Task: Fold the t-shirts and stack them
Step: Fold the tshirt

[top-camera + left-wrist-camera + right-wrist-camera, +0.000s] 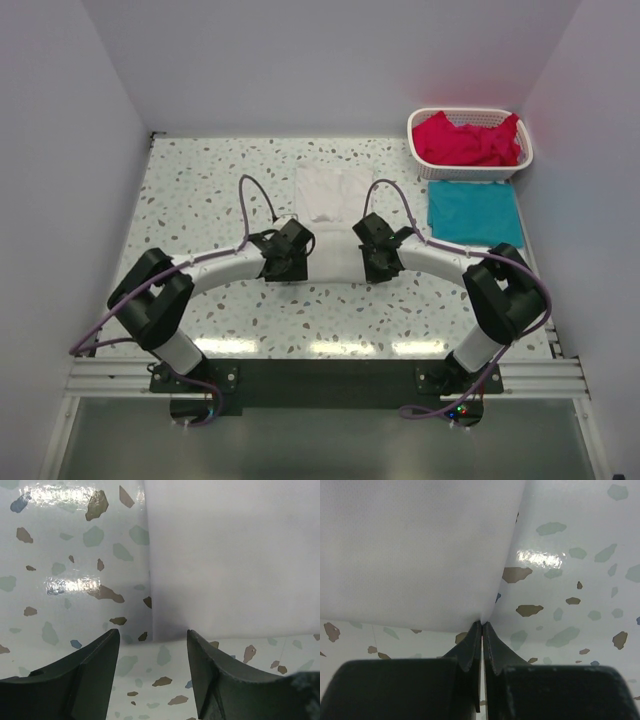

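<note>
1. Two corners matter: the white t-shirt (332, 200) is lying flat at the middle of the table (200, 190).
2. At its near-right corner, the right gripper (483, 626) is pinching fabric, fully closed.
3. Partly open and holding nothing, the left gripper (152, 635) is straddling the near-left corner. It should be closing there so both can lift evenly.

Lab: white-walled booth (60, 150), terrazzo table (200, 180)

No legible text or markings anywhere.
</note>
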### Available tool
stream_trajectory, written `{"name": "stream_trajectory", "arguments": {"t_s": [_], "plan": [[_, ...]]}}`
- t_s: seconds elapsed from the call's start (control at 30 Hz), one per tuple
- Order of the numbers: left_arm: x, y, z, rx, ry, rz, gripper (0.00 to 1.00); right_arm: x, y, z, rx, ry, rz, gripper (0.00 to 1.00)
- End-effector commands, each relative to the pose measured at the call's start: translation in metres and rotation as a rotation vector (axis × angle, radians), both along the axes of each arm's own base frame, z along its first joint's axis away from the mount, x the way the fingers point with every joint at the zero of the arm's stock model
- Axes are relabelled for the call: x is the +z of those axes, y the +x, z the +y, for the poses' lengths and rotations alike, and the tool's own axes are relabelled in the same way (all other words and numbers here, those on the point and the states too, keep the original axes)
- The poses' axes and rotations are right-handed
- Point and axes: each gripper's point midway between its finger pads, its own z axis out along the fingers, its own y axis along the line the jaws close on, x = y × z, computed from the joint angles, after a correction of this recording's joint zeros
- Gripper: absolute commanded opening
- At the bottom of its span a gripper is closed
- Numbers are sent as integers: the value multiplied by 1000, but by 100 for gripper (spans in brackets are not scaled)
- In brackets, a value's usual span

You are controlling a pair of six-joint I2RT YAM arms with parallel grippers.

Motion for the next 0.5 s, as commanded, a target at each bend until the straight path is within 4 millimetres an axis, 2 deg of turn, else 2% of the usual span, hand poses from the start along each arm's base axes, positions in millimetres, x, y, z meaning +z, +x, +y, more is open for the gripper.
{"name": "stream_trajectory", "arguments": {"t_s": [0.0, 0.13, 0.47], "plan": [[8, 11, -11, -9, -16, -26, 60, -33, -32, -28, -4, -126, 125, 0], [2, 9, -10, -12, 1, -4, 50, -32, -32, -28, -4, -128, 124, 0], [-21, 0, -6, -26, 43, 64, 41, -28, -31, -27, 1, -124, 120, 0]]}}
